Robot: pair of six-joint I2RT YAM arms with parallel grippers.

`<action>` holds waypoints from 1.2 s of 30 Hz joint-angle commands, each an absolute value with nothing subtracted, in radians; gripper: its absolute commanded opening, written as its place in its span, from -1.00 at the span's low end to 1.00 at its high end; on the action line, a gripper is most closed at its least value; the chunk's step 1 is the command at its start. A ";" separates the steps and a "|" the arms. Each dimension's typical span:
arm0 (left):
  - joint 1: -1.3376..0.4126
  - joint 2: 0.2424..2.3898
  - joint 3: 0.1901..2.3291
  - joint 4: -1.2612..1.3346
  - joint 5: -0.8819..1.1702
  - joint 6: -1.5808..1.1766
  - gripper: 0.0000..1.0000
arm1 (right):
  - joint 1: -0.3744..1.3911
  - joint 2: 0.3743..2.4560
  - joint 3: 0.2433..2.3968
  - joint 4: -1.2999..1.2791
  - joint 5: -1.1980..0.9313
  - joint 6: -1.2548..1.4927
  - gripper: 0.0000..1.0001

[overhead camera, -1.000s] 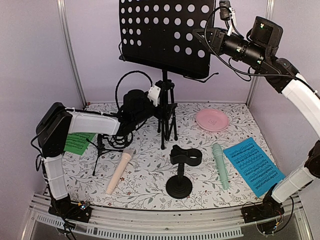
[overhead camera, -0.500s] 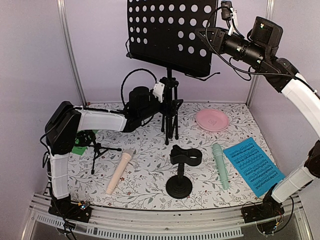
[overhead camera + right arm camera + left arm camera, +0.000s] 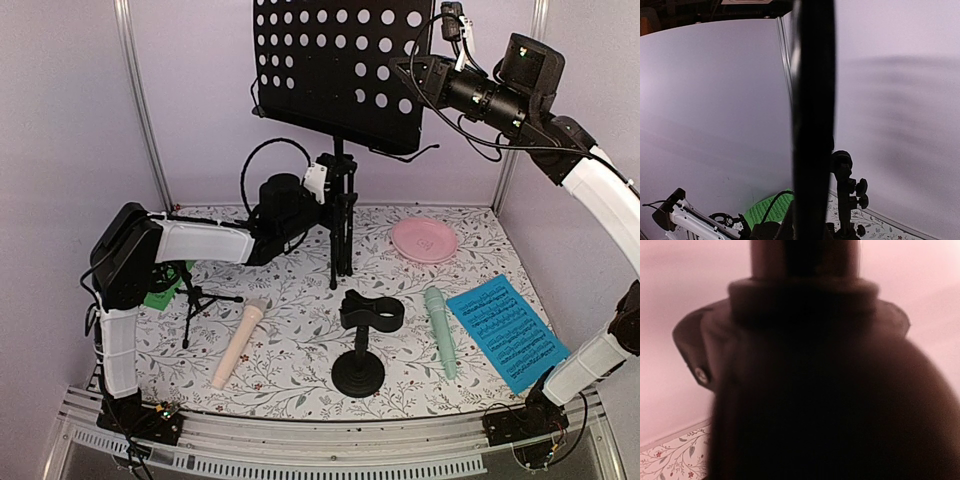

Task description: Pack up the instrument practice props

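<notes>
The black perforated music stand [image 3: 340, 65] stands at the back centre with its tripod legs folded against the pole [image 3: 340, 250]. My left gripper [image 3: 322, 186] is at the pole just under the desk and is closing on it. The left wrist view is filled by the stand's dark collar [image 3: 805, 315], and my fingers are hidden there. My right gripper [image 3: 408, 72] holds the desk's right edge, which runs down the right wrist view [image 3: 812, 125]. A beige microphone [image 3: 238, 345], a mint microphone [image 3: 440, 330], a blue sheet [image 3: 505, 332] and a round-based mic holder [image 3: 360, 345] lie in front.
A small tripod mic holder [image 3: 195, 298] stands by my left arm, and the green sheet [image 3: 157, 298] is mostly hidden behind it. The green sheet also shows in the right wrist view [image 3: 767, 212]. A pink plate [image 3: 424, 240] sits at the back right. Walls close in the back and sides.
The stand has shifted right and a little up with my right gripper holding it. Its tripod legs, spread before, are now folded against the pole. My left arm reached further right.
</notes>
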State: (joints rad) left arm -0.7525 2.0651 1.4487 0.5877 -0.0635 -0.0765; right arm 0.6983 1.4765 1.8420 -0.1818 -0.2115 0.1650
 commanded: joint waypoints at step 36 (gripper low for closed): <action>-0.828 2.151 1.553 0.571 -0.422 -0.048 -0.04 | 0.720 1.410 1.853 0.033 -0.190 0.260 -1.00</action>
State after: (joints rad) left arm -0.8375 2.1864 1.5993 0.6197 -0.3965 -0.1120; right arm 0.6937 1.4776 1.8290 -0.1612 -0.1425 0.1947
